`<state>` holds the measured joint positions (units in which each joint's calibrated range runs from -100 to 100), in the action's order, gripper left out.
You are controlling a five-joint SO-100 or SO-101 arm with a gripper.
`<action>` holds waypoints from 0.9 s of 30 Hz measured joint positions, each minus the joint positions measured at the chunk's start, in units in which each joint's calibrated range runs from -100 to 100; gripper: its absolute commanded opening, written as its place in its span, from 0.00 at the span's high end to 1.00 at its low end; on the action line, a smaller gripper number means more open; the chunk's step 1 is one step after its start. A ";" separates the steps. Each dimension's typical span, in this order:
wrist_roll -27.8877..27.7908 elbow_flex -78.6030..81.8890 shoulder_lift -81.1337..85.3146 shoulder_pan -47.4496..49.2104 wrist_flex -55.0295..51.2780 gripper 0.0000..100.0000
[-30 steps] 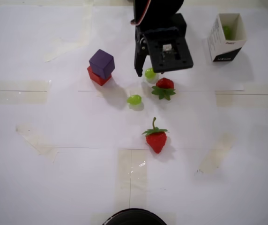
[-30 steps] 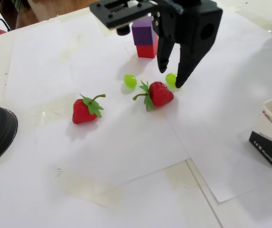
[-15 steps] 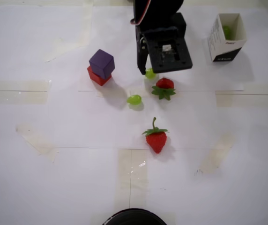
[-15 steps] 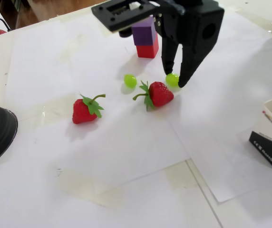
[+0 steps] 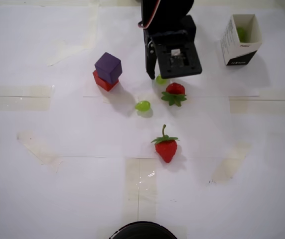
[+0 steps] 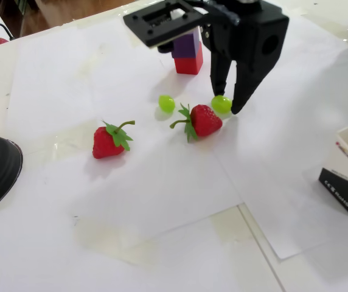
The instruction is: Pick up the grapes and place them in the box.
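Down low, one grape [image 6: 221, 104] between the claw [image 6: 227, 101] fingertips.

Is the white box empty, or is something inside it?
Not empty. The overhead view looks into the open top of the box, and one green grape lies inside.

We're looking at matt black plastic on the gripper [image 6: 227, 104]. The grapes [image 6: 167, 103] shine glossy and smooth, like molded plastic. Both strawberries [image 6: 108, 141] show a slightly shiny red skin. The box [image 5: 240, 40] reads as matt white paper. White paper sheets [image 6: 162, 182] cover the table, joined by glossy tape [image 5: 140, 181].
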<state>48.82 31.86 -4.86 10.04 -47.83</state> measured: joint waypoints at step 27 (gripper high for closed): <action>-0.05 0.72 -0.55 0.00 2.21 0.93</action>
<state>48.77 32.58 -5.41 10.04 -45.61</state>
